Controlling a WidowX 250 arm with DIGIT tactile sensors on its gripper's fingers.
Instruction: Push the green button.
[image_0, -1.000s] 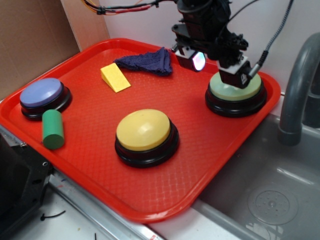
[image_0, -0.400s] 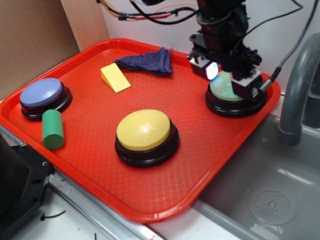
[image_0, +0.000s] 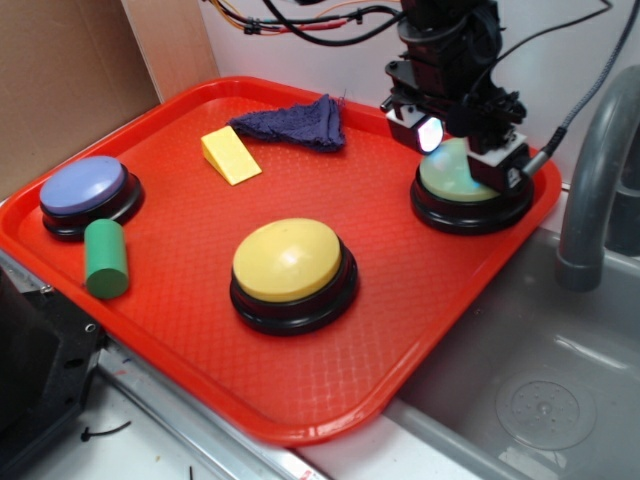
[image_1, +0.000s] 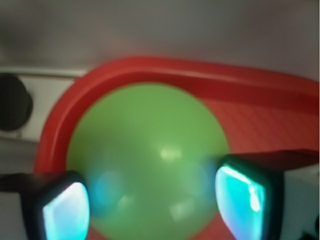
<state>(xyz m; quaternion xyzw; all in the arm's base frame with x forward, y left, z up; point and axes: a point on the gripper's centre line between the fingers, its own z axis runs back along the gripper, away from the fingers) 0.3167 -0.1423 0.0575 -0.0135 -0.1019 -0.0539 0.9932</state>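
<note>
No readable text, labels, brands or numbers in either view. One possible mark only: a small pale triangular sign on the dark side face of the hand (image_0: 470, 150), in the exterior view, just above the green button (image_0: 462, 180); it may be a warning symbol or a logo, too small to make out. Wrist view is blurred and close; the green button (image_1: 150, 160) fills it and carries no print that can be seen. The red tray (image_0: 300, 400), the yellow button (image_0: 288, 258), the blue-purple button (image_0: 82, 186), the green cylinder (image_0: 105, 257), the yellow wedge (image_0: 230, 153) and the dark cloth (image_0: 295, 123) show no lettering.
</note>
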